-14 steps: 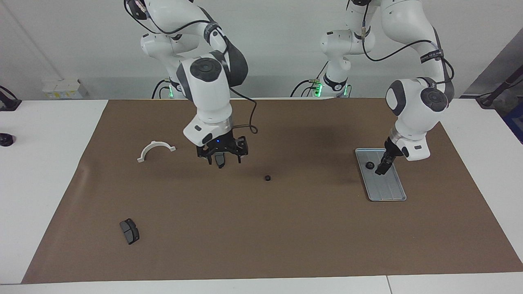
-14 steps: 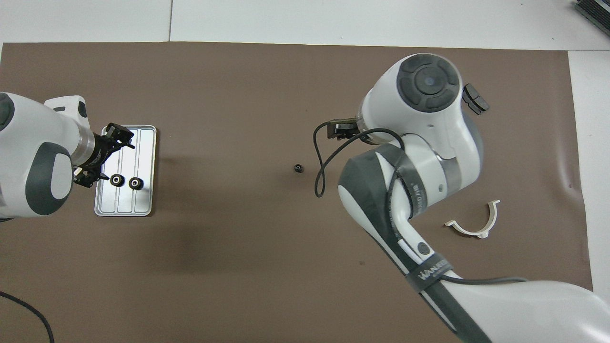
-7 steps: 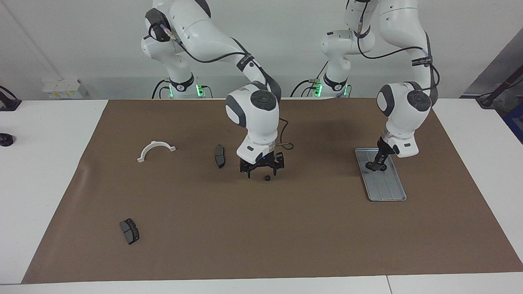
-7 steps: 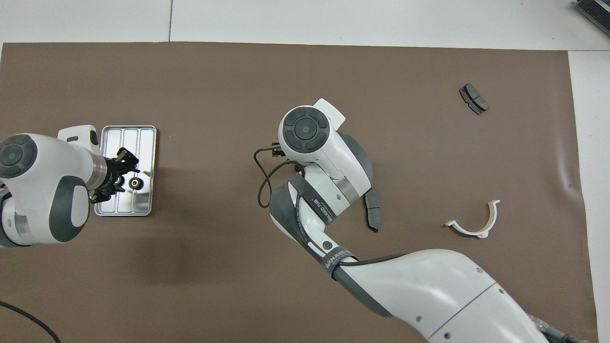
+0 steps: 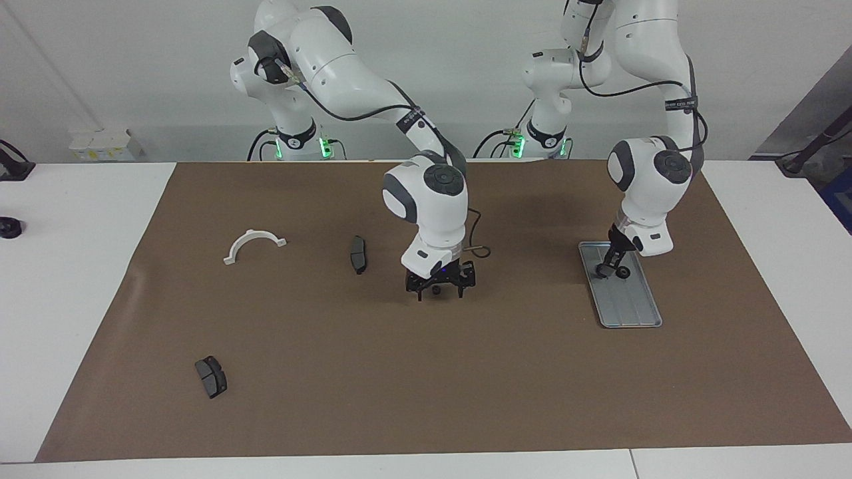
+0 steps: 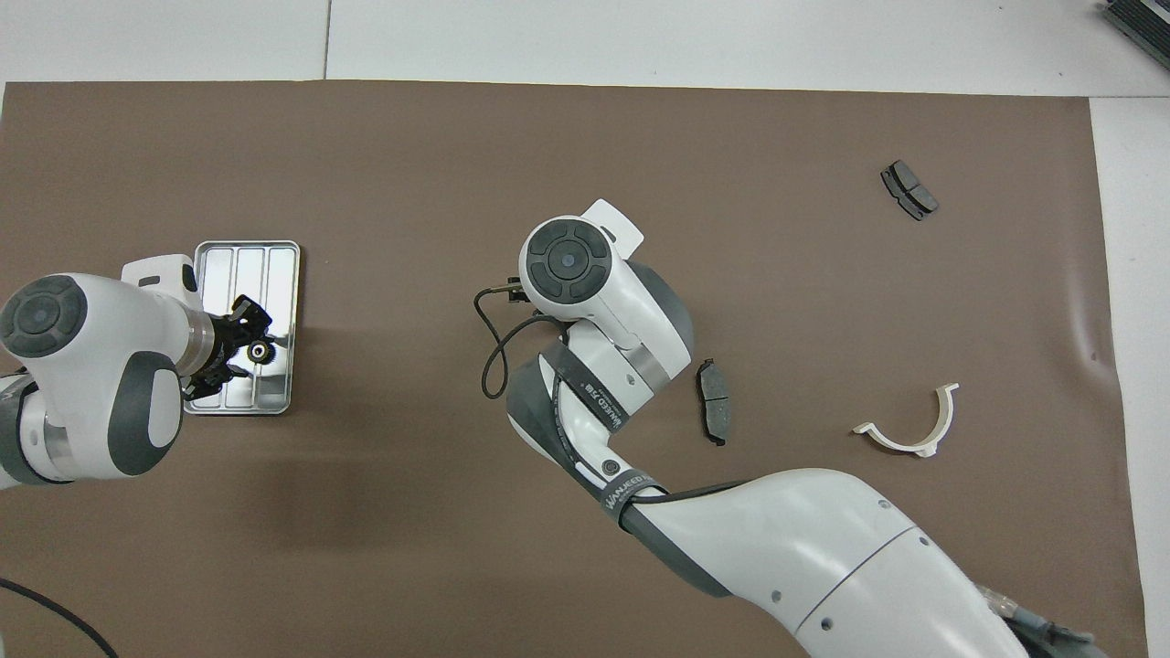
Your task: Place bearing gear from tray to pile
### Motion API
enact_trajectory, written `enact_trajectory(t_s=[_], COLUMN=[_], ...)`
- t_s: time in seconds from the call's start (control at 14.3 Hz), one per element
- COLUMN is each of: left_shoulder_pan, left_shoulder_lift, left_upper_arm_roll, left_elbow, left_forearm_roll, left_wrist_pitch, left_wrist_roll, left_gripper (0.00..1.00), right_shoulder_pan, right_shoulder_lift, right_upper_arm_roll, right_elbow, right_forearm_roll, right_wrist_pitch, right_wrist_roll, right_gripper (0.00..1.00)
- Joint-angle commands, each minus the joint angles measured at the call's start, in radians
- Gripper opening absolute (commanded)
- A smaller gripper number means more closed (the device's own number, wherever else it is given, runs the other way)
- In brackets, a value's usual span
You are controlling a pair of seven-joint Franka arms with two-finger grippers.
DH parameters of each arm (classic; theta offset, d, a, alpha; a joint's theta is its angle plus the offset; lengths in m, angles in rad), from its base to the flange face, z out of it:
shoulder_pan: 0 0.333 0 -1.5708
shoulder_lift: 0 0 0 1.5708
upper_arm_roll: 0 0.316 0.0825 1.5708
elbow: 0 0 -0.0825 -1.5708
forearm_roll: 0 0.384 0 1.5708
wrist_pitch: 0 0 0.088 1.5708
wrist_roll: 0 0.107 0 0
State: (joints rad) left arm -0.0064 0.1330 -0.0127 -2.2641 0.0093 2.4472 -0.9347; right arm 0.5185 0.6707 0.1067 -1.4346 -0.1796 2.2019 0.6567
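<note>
Two small black gears lie on the metal tray point(image 5: 632, 309) point(image 6: 274, 265), in the half of the tray nearer the robots. The tray rests on the brown mat point(image 5: 426, 372) point(image 6: 585, 146) toward the left arm's end of the counter point(image 5: 86, 219). The left pincer point(image 5: 609, 268) point(image 6: 230, 347) is down over that same half of the tray, its tips right beside the gears; whether it grips anything cannot be told.

A third small black gear point(image 5: 436, 290) sits on the mat near the middle of the counter, well apart from the tray. The right pincer point(image 5: 440, 290) is lowered around it with its fingers point(image 5: 419, 291) spread, one to each side of the gear, not clenched on it. In the overhead view the right arm's wrist covers this gear.

A dark grey brake pad point(image 5: 358, 254) point(image 6: 714, 413) lies beside the right pincer, toward the right arm's end. A white half-ring bracket point(image 5: 253, 245) point(image 6: 909, 428) lies further toward that end. A second brake pad point(image 5: 211, 376) point(image 6: 909, 189) lies farther from the robots than the bracket.
</note>
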Motion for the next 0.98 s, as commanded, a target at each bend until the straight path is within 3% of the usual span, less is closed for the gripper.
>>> enact_trajectory(t_s=[0.0,0.07,0.21,0.28,0.42,0.63,0.91], left_shoulder_pan=[-0.012,-0.012,-0.015,-0.014,-0.015,-0.055,-0.141], left_shoulder_lift=[-0.026,-0.024,-0.024,-0.023,-0.019,-0.029,-0.019], left_upper_arm_roll=[0.002,0.002,0.002,0.002,0.003,-0.001,-0.006], left_elbow=[-0.046,-0.048,-0.046,-0.04,0.013,0.197,0.392], left_forearm_roll=[0.015,0.015,0.015,0.015,0.015,0.021,0.021], left_wrist_pitch=[0.05,0.053,0.053,0.05,-0.009,-0.259,-0.451], left_wrist_roll=[-0.021,-0.019,-0.018,-0.009,0.017,0.054,0.054], left_gripper=[0.52,0.47,0.0,0.0,0.0,0.0,0.0], right_shoulder_pan=[-0.008,-0.011,-0.012,-0.009,0.0,0.003,0.003], right_shoulder_lift=[-0.026,-0.033,-0.042,-0.042,-0.043,-0.043,-0.046], right_upper_arm_roll=[0.002,0.002,0.002,0.002,0.002,0.008,0.021], right_elbow=[-0.085,-0.114,-0.133,-0.132,-0.127,-0.124,-0.127], right_forearm_roll=[-0.001,0.0,0.008,0.029,0.049,0.051,0.051], right_wrist_pitch=[0.047,0.077,0.078,0.073,0.065,0.061,0.055], right_wrist_roll=[0.024,0.024,0.027,0.03,0.031,0.034,0.06], right_gripper=[1.0,0.98,0.88,0.78,0.69,0.52,0.44])
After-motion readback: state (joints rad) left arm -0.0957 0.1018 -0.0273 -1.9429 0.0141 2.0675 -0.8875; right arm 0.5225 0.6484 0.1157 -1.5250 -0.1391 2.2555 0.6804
